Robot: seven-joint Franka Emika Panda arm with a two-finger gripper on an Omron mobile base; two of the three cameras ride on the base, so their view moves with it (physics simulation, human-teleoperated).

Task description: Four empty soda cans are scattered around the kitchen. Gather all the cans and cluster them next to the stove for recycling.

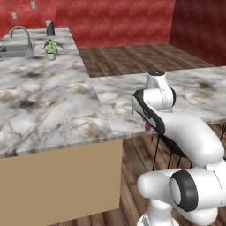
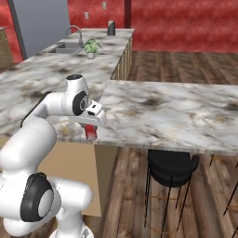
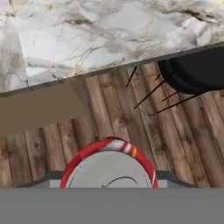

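Marble-patterned tabletop (image 2: 162, 111) spreads before us in an L, grey-white with brown veining, one leg running back toward the red wall (image 2: 186, 23) and the other reaching out to our right over a dark wood plank floor (image 2: 186, 65). At the far end of the long leg we see a steel sink (image 1: 13, 50) with a curved faucet (image 1: 22, 33), a small potted plant (image 1: 51, 48) just beside it, and a dark canister-like object (image 1: 50, 28) near the wall; we cannot tell what that object is. A tan cabinet panel (image 1: 62, 181) closes the tabletop's near side. Under the overhang on the right stands a black bar stool (image 2: 172, 169) on thin wire legs.

Our white arm (image 1: 185, 132) bends forward at the inner corner of the tabletop, and its hand hangs just off the edge, over the floor. Our fingers (image 2: 91, 132) are closed around a red soda can (image 2: 91, 132) with white markings, held upright below the hand and level with the tabletop's rim, touching no surface. In the hand view the soda can's silver top and red rim (image 3: 109, 168) sit at the bottom between the fingers, with floorboards, the tabletop edge and the stool seat beyond. In the left base view a sliver of red (image 1: 148, 128) shows under the wrist.
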